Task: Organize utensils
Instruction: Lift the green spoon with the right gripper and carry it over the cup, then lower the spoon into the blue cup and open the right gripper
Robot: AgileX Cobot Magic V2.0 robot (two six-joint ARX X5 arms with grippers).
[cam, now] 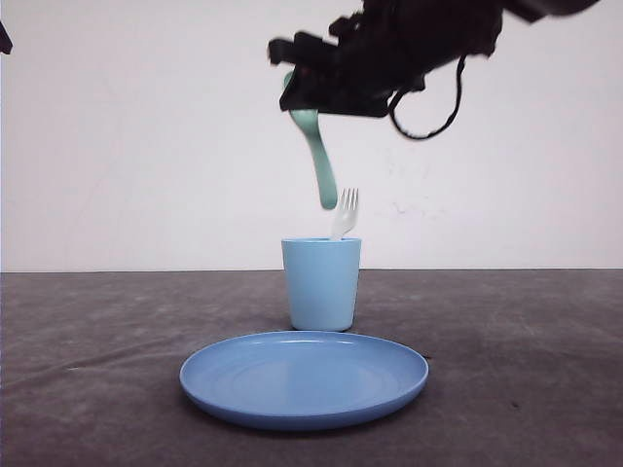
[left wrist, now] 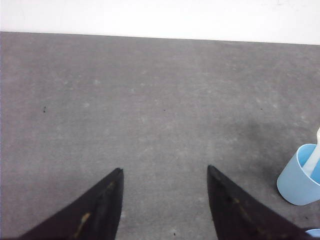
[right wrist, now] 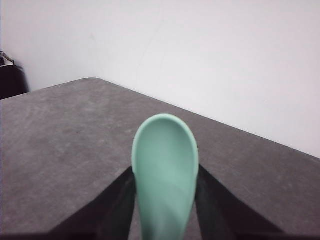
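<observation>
From the front, your right gripper (cam: 310,97) is up high over the light blue cup (cam: 321,284). Its jaws are closed on the bowl end of the mint-green spoon (cam: 319,161), so the handle hangs down and its tip points at the cup's open top. That is a good way to hold it, because the thin end can slide in first. The tip is not inside yet; it hangs just above the rim. The white fork (cam: 345,214) already stands in the cup, tines up, leaning on the right side of the rim. So there is room on the left side for the spoon. The cup stands on the dark desk (cam: 526,370), just behind the round blue plate (cam: 304,379), which has nothing on it.

From the left wrist, your left gripper (left wrist: 165,205) has its jaws spread wide with nothing between them. It waits over bare desk. The cup (left wrist: 298,177) is off to one side at the edge of the picture, with a white handle inside it that is probably the fork (left wrist: 315,157), though little of it shows.

From the right wrist, the spoon (right wrist: 165,165) bowl stands up between the two dark fingers (right wrist: 112,210), pinched on both sides. The handle is hidden below, so you cannot see from here how well it lines up with the cup.

I think you are near the end: the spoon needs to go down into the cup beside the fork.
</observation>
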